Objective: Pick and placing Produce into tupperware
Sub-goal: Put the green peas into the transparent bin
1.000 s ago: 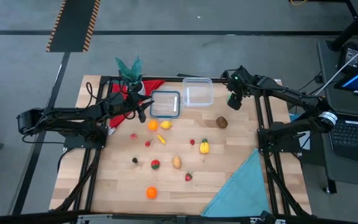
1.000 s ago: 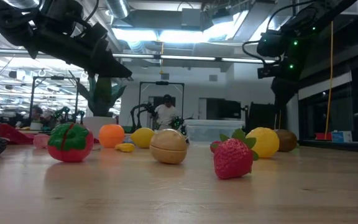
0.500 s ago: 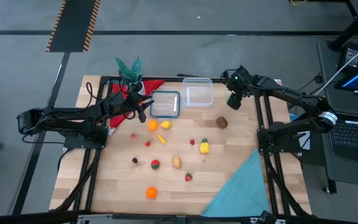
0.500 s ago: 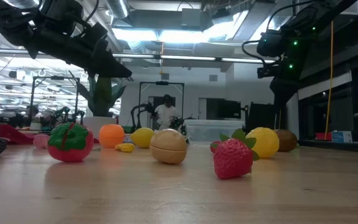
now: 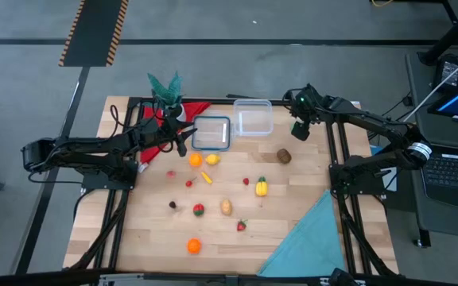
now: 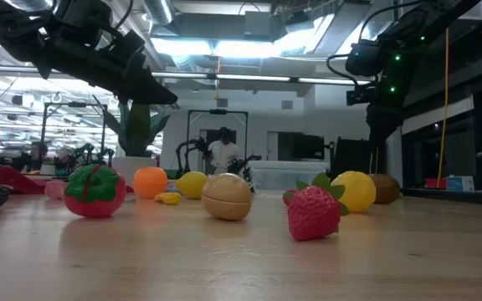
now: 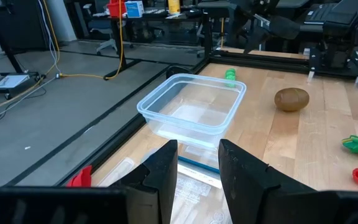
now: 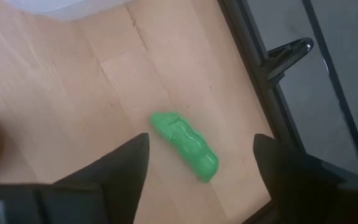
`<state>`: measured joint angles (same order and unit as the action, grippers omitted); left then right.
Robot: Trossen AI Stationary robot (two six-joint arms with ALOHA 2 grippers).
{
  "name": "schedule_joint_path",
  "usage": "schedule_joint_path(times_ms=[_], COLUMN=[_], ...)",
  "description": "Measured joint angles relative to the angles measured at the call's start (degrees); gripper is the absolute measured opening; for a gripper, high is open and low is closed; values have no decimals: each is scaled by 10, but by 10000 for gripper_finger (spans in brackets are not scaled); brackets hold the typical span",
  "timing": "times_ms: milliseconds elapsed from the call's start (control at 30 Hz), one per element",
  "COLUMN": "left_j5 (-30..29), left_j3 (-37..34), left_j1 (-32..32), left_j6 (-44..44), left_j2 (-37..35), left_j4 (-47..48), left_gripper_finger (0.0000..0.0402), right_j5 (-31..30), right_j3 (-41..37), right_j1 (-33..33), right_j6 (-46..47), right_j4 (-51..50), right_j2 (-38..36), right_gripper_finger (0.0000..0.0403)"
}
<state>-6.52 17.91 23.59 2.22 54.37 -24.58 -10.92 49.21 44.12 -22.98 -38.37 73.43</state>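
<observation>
Looking down past its own fingers, the right wrist view shows a small green pod [image 8: 185, 147] lying on the bare wood close to the table's dark frame, a thing the high view hides under the right gripper [image 5: 300, 129] at the far right of the table. The right gripper's fingers [image 8: 114, 163] stand wide apart on either side of the pod without touching it, and they hold nothing.

The left wrist view shows the same green piece [image 7: 230, 76] just behind the far corner of the clear tub [image 7: 191, 109], and the inside of the tub, which has no fruit in it. The high view places that tub [image 5: 253, 117] at the far middle of the table, just right of a flat clear square with a blue rim [image 5: 211, 133].

The left gripper [image 5: 180, 141] hangs over the left edge of that flat square. Its fingers [image 7: 164, 171] are parted by a narrow gap with nothing between them.

The rest of the produce lies loose on the wood nearer than the tub: a brown piece [image 5: 283, 156], an orange [image 5: 196, 160], a lemon [image 5: 211, 159], a yellow piece with green leaves [image 5: 261, 187] and a second orange [image 5: 193, 246] nearest of all. The low view shows a strawberry [image 6: 315, 212] and a red and green fruit [image 6: 95, 191] from the side, all resting on the table.
</observation>
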Motion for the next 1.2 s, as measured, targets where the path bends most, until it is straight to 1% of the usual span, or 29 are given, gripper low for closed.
schedule_joint_path(times_ms=[167,267,367,467,533,700,867,1000,1200], left_j5=[0,0,0,0,0,0,0,0,0], left_j3=[0,0,0,0,0,0,0,0,0], left_j1=[0,0,0,0,0,0,0,0,0], left_j6=[0,0,0,0,0,0,0,0,-1], left_j2=[0,0,0,0,0,0,0,0,0], left_j4=[0,0,0,0,0,0,0,0,0], left_gripper_finger=[110,110,110,110,110,110,110,110,110], right_j5=[0,7,47,102,125,130,137,137,122], right_j3=[0,0,0,0,0,0,0,0,0], right_j1=[0,3,16,43,63,96,102,103,103], right_j6=[-2,-51,-85,-98,-114,-178,-235,-256,-248], right_j4=[-11,-21,-40,-49,-49,-50,-54,-40,-14], right_j2=[0,0,0,1,1,1,18,60,112], right_gripper_finger=[298,298,298,298,298,298,298,298,298])
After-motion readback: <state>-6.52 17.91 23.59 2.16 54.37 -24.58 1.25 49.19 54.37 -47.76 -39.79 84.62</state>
